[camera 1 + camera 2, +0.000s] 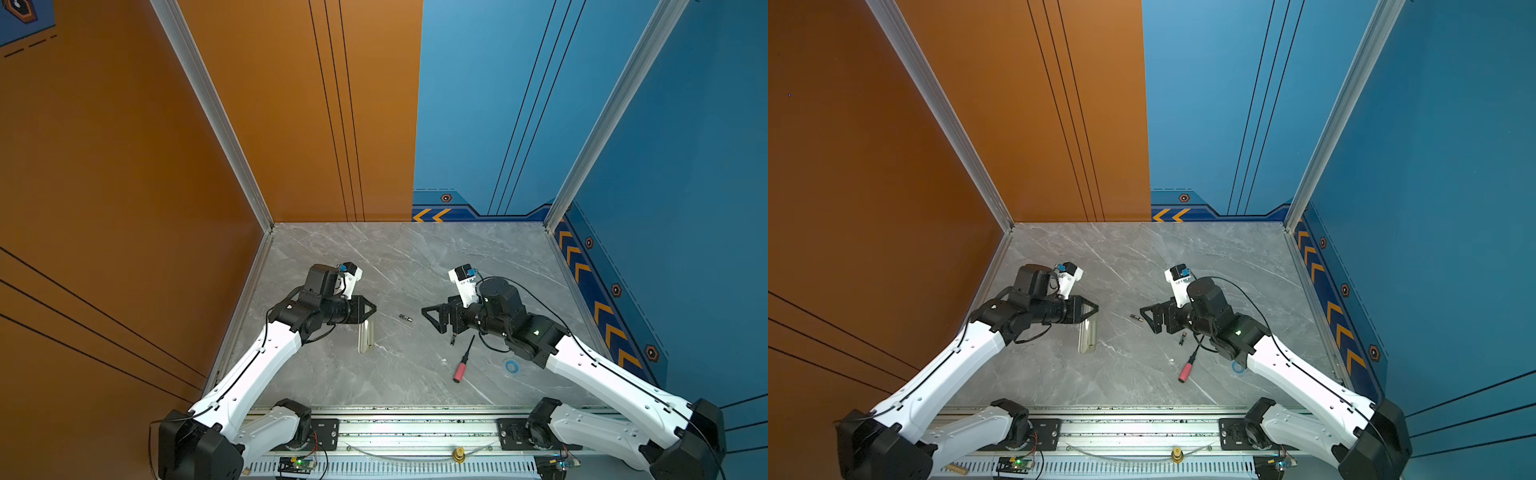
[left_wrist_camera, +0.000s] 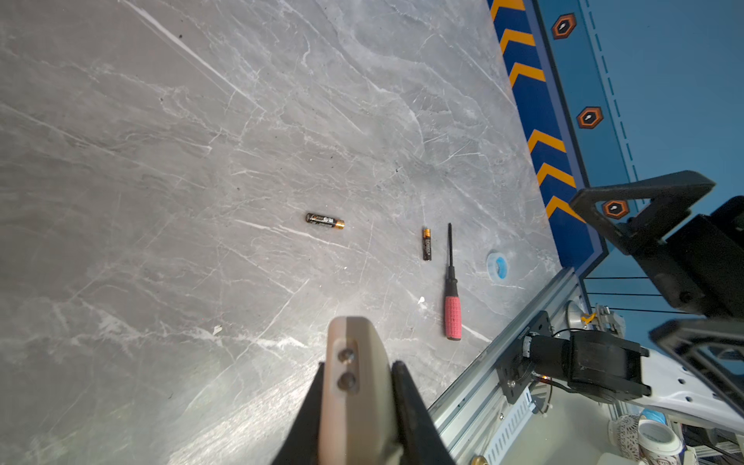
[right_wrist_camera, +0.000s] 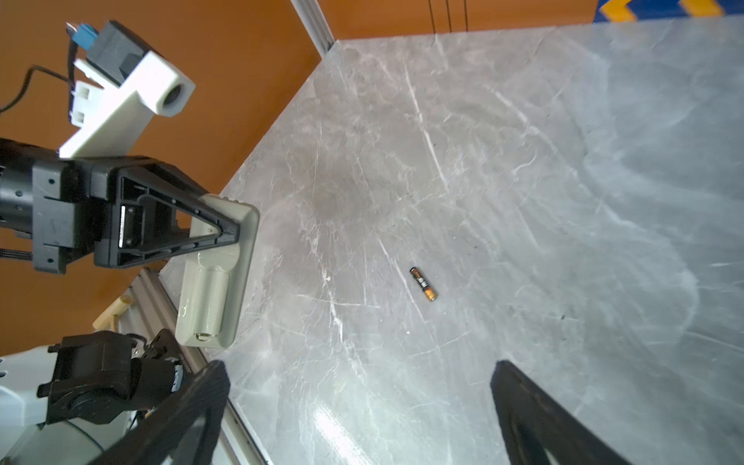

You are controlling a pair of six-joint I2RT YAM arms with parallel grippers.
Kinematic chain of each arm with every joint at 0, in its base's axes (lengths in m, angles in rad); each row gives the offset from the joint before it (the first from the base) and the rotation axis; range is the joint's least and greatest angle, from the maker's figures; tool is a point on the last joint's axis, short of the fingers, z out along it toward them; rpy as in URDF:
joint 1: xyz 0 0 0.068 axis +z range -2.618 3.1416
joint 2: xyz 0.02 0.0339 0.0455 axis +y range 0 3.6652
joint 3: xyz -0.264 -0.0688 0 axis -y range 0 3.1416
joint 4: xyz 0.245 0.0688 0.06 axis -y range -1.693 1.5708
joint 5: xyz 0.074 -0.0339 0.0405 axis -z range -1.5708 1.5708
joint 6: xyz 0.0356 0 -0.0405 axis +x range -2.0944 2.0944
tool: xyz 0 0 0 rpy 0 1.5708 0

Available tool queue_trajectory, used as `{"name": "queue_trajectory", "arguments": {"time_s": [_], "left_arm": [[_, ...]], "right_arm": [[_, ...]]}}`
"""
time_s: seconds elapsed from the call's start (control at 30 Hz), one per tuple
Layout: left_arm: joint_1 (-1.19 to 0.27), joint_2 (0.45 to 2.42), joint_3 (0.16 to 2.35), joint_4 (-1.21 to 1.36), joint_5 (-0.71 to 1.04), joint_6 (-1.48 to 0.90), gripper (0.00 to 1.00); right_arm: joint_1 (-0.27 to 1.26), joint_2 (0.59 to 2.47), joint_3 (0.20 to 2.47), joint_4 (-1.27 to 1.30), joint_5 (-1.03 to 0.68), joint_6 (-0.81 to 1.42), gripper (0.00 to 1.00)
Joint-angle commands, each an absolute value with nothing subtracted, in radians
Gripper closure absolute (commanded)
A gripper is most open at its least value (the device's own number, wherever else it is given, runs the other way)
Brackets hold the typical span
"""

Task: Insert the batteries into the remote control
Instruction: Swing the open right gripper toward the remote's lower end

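Note:
The remote control [image 1: 365, 337] [image 1: 1088, 337] is a greyish-beige handset pinched at one end by my left gripper [image 1: 372, 309] [image 1: 1094, 309], which is shut on it. In the left wrist view the remote control [image 2: 354, 386] stands edge-on between the fingers of that gripper [image 2: 358, 366]. Its back with the battery recess [image 3: 211, 298] faces the right wrist camera. One battery [image 1: 406, 318] [image 1: 1136, 318] [image 2: 325, 221] [image 3: 423, 284] lies on the table between the grippers. A second battery [image 1: 1182, 338] [image 2: 426, 244] lies under my right gripper [image 1: 430, 320] [image 1: 1148, 320] [image 3: 358, 364], which is open and holds nothing.
A pink-handled screwdriver [image 1: 462, 365] [image 1: 1187, 368] [image 2: 451, 298] lies beside the second battery, toward the front right. A small blue tape ring [image 1: 511, 366] [image 2: 498, 265] sits further right. An aluminium rail [image 1: 415, 428] runs along the front edge; orange and blue walls bound the marble table.

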State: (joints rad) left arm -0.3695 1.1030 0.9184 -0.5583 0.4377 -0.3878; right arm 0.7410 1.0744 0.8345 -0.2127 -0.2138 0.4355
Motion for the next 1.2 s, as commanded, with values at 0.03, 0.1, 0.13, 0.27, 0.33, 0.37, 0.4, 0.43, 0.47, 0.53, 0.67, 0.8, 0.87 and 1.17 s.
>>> {"name": "queue_trajectory", "arguments": {"time_s": [0.03, 0.1, 0.13, 0.27, 0.33, 0.37, 0.4, 0.43, 0.47, 0.53, 0.67, 0.8, 0.87, 1.17], "left_arm": [[-0.381, 1.122, 0.960, -0.614, 0.359, -0.374, 1.00], [-0.383, 1.130, 0.963, -0.627, 0.337, -0.372, 1.00], [-0.385, 1.133, 0.963, -0.629, 0.330, -0.373, 1.00], [-0.391, 1.138, 0.957, -0.632, 0.295, -0.383, 1.00], [-0.396, 1.145, 0.958, -0.636, 0.275, -0.383, 1.00], [-0.401, 1.147, 0.957, -0.638, 0.267, -0.383, 1.00], [-0.404, 1.151, 0.958, -0.640, 0.259, -0.382, 1.00], [-0.407, 1.156, 0.956, -0.639, 0.251, -0.380, 1.00], [-0.409, 1.159, 0.958, -0.639, 0.247, -0.379, 1.00], [-0.417, 1.168, 0.957, -0.640, 0.233, -0.376, 1.00], [-0.429, 1.182, 0.960, -0.639, 0.220, -0.372, 1.00], [-0.435, 1.190, 0.966, -0.639, 0.219, -0.372, 1.00], [-0.439, 1.194, 0.968, -0.640, 0.218, -0.372, 1.00], [-0.453, 1.209, 0.974, -0.640, 0.194, -0.377, 1.00]], "right_arm": [[0.799, 1.111, 0.799, -0.066, -0.286, 0.547, 0.00], [0.821, 1.130, 0.778, -0.004, -0.297, 0.583, 0.00], [0.834, 1.146, 0.766, 0.034, -0.304, 0.607, 0.00], [0.874, 1.204, 0.749, 0.134, -0.321, 0.664, 0.00], [0.894, 1.241, 0.749, 0.171, -0.322, 0.686, 0.00], [0.902, 1.256, 0.749, 0.187, -0.323, 0.697, 0.00], [0.911, 1.276, 0.750, 0.207, -0.327, 0.710, 0.00], [0.920, 1.295, 0.750, 0.229, -0.328, 0.720, 0.00], [0.930, 1.308, 0.750, 0.243, -0.327, 0.726, 0.00], [0.949, 1.340, 0.752, 0.272, -0.319, 0.741, 0.00], [0.972, 1.394, 0.749, 0.317, -0.310, 0.761, 0.01], [0.983, 1.446, 0.746, 0.362, -0.314, 0.778, 0.03], [0.990, 1.466, 0.746, 0.382, -0.319, 0.787, 0.03], [1.021, 1.549, 0.744, 0.474, -0.325, 0.834, 0.05]]}}
